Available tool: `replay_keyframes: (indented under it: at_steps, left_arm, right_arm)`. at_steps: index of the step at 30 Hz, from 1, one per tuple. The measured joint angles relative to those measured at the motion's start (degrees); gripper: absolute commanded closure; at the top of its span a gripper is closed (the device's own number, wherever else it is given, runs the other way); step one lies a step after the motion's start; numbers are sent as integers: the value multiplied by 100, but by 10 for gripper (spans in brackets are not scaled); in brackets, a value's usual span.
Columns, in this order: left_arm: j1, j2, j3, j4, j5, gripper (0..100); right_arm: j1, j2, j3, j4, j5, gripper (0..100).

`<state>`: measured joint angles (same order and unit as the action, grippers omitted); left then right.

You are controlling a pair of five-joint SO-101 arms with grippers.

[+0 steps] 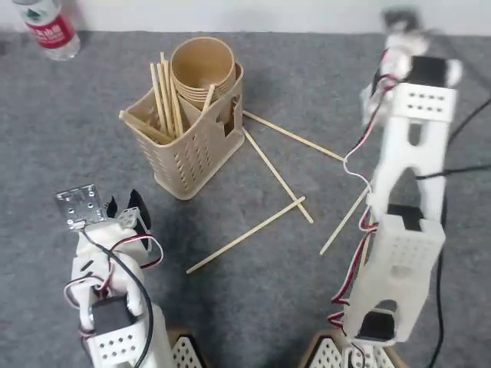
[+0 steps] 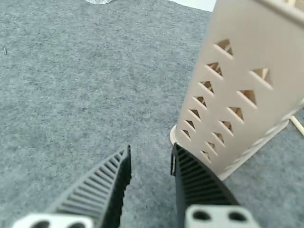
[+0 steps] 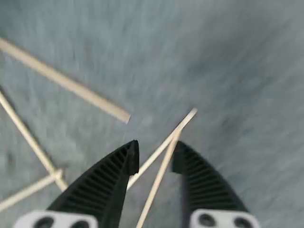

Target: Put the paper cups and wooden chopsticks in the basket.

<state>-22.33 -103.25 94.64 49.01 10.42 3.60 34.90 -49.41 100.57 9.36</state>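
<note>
Surface: we saw a grey, felt-covered table (image 1: 69,130).
Standing on it: we found the basket (image 1: 192,153), and a bottle (image 1: 47,27) at the far edge.
Lying on it: several loose chopsticks (image 1: 245,235) lay scattered beside the basket.

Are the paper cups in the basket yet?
In. The stacked paper cups stand upright inside the basket, rims above its wall, beside several chopsticks.
</note>
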Motion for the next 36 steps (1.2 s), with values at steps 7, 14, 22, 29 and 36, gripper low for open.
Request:
replay_keyframes:
  at_steps: [7,14,22,29,36]
  left_arm:
    - [0,0,0,0,0,873]
    - [0,0,0,0,0,873]
    - [0,0,0,0,-18,873]
    - [0,0,0,0,-18,873]
    - [0,0,0,0,-18,873]
  right_arm:
    - [220,756,580,-281,-97,724]
    - [229,1398,580,-624,-158,724]
    - [229,1943,571,-835,-158,726]
    - [466,1960,510,-862,-158,934]
    - [677,1969,457,-905,-158,945]
